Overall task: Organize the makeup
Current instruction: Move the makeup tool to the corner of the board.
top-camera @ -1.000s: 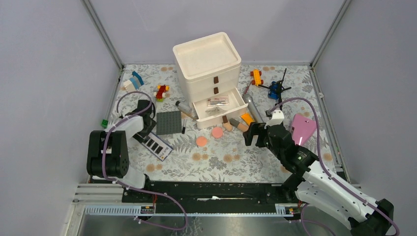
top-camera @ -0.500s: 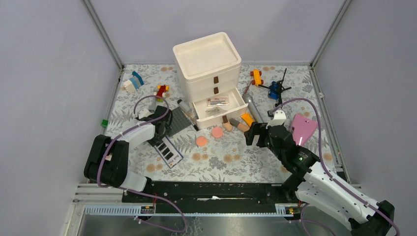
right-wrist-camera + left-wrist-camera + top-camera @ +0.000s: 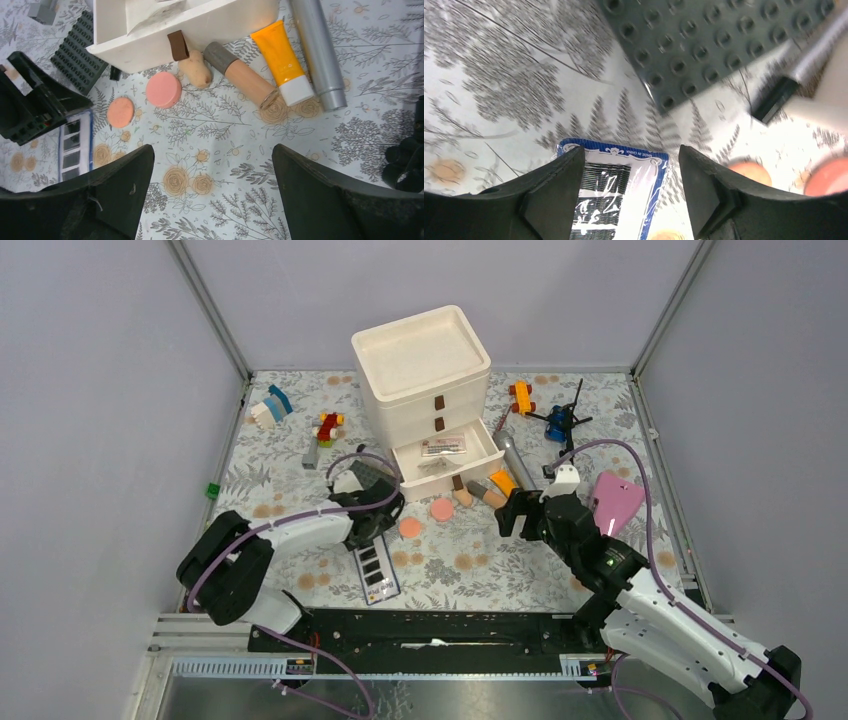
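My left gripper [image 3: 385,515] [image 3: 631,150] is open across a blue-edged card of hairpins [image 3: 624,185] [image 3: 376,570]. Its left finger covers one edge and its right finger stands just off the other. Ahead lie a black-capped clear bottle [image 3: 774,100] and two salmon discs [image 3: 410,528] [image 3: 441,509]. My right gripper [image 3: 520,512] [image 3: 212,150] hangs open and empty over the floral mat. Beyond it are the orange tube [image 3: 280,55], the dark-capped beige tube [image 3: 242,75], the silver-grey tube [image 3: 317,50] and a beige sponge [image 3: 196,70], all before the open bottom drawer [image 3: 445,462].
The white drawer unit [image 3: 420,360] stands at the back centre. A grey studded baseplate [image 3: 709,45] lies left of the drawer. Toy bricks [image 3: 270,405] [image 3: 328,426], an orange toy car [image 3: 521,396], a blue toy [image 3: 560,422] and a pink piece [image 3: 612,498] lie around.
My left arm has swung right toward the salmon discs, and the hairpin card has moved and turned with it. The right arm has barely moved.
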You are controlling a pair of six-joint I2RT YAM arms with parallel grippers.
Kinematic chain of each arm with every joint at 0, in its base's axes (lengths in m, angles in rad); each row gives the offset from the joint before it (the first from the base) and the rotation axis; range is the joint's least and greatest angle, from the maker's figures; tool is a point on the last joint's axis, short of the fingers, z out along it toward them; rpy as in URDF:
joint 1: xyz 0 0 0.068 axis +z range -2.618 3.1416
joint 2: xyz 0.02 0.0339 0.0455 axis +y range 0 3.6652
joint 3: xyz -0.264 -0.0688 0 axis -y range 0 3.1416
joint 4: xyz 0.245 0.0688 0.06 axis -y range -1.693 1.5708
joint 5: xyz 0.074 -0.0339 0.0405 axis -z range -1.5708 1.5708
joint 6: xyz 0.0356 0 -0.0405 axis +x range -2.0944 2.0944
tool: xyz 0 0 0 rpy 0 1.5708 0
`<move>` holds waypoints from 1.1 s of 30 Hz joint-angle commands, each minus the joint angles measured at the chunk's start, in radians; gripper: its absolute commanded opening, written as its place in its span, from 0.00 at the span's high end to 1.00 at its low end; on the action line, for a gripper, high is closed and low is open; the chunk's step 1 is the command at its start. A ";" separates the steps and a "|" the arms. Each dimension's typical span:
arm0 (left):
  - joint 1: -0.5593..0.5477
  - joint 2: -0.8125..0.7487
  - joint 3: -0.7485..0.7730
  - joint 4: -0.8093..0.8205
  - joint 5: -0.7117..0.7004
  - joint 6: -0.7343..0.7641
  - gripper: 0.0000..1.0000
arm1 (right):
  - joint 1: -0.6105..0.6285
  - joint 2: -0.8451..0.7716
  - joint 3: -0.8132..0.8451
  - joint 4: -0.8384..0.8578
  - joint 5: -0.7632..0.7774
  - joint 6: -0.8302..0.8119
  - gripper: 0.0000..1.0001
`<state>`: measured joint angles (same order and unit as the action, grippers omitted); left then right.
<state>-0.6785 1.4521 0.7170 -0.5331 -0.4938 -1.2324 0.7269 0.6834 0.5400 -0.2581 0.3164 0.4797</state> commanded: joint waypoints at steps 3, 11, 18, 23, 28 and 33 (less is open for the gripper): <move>-0.118 0.037 0.031 -0.122 0.094 -0.145 0.26 | 0.006 0.029 -0.032 0.077 -0.125 0.072 0.08; -0.117 -0.126 0.157 -0.258 -0.078 -0.038 0.07 | 0.064 0.115 -0.115 0.268 -0.252 0.251 0.12; -0.112 -0.247 0.092 -0.277 -0.064 0.079 0.09 | 0.270 0.248 -0.159 0.411 -0.186 0.428 0.16; -0.112 -0.384 -0.065 -0.260 0.034 0.108 0.19 | 0.418 0.388 -0.145 0.496 -0.139 0.559 0.18; -0.115 -0.513 -0.153 -0.250 0.144 0.130 0.40 | 0.515 0.520 -0.090 0.513 -0.120 0.666 0.20; -0.151 -0.557 -0.214 -0.202 0.246 0.131 0.63 | 0.544 0.579 -0.093 0.539 -0.122 0.769 0.27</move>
<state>-0.8078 0.9195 0.5346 -0.7891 -0.3481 -1.1141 1.2510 1.2362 0.4118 0.2249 0.1486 1.1255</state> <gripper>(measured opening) 0.413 0.751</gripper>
